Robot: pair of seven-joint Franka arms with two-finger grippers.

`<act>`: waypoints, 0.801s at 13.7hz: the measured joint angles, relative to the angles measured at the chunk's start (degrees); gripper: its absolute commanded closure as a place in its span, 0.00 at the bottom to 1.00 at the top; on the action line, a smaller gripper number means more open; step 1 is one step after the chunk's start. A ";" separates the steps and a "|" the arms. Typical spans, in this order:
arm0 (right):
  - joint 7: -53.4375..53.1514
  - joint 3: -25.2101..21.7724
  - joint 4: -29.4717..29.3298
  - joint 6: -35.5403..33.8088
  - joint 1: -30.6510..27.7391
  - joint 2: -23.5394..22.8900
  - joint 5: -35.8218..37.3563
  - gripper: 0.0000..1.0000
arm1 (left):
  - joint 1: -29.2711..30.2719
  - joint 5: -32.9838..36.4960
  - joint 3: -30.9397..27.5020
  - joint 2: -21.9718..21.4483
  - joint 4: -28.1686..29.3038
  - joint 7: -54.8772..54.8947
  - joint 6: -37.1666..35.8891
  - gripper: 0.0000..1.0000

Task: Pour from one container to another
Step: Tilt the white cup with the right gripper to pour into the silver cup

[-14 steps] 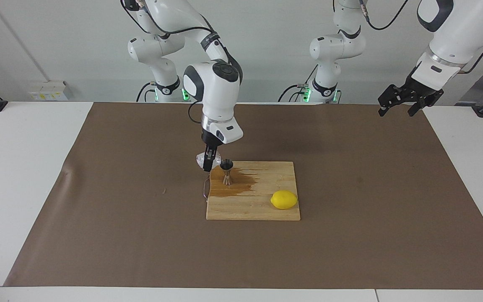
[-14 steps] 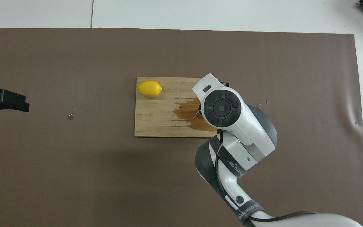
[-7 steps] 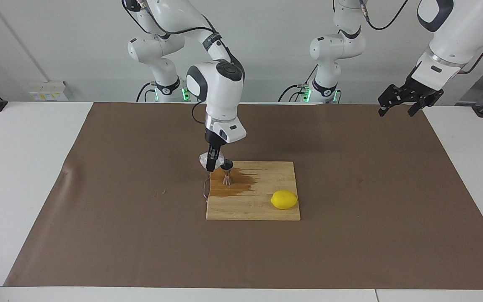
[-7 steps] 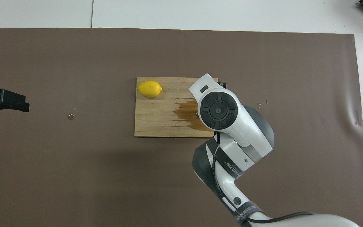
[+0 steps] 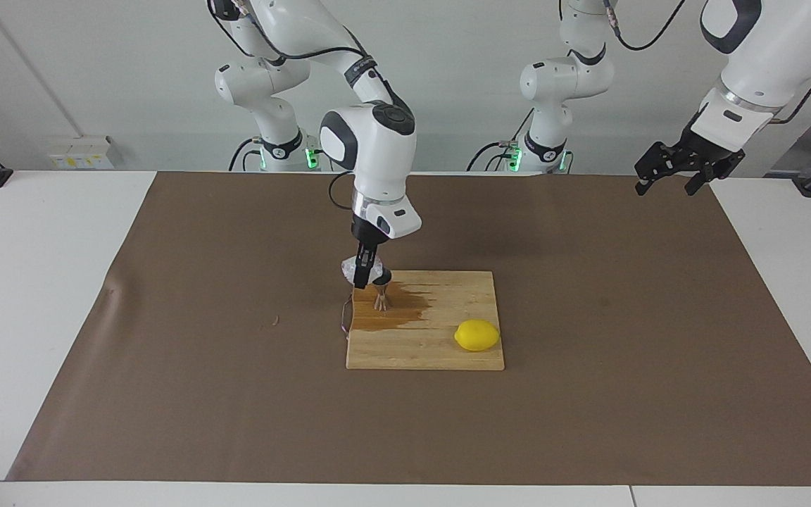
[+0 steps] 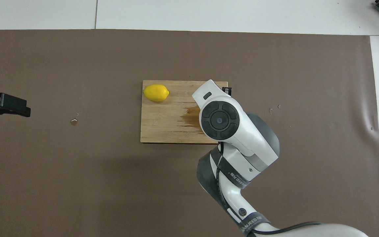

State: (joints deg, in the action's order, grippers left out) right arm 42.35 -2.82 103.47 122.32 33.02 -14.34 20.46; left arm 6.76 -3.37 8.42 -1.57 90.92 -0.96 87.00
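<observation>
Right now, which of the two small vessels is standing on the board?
The steel jigger, upright on the wet cutting board. The frosted glass cup is held up beside it by the right gripper.

Lemon on wet cutting board, right arm overlapping

Both views are evenly and brightly lit from above, with a soft shadow cast on the brown mat toward 12 o'clock of the cutting board in the facing view, mild glare seen on the white arm shell, and no blur noted.
</observation>
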 measured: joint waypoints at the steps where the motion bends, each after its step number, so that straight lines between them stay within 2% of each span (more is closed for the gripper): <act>1: -0.10 0.00 0.00 0.00 0.05 -0.02 0.23 0.69 | 0.00 0.00 0.01 0.00 0.00 0.00 0.00 0.00; 11: -2.85 -0.02 -0.01 0.45 0.28 -0.13 0.27 0.69 | 0.01 0.00 0.01 0.00 0.00 0.00 0.00 0.00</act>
State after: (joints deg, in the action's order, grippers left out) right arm 39.50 -2.84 103.46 122.77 33.30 -14.46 20.73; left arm 6.77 -3.37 8.43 -1.58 90.92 -0.96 87.00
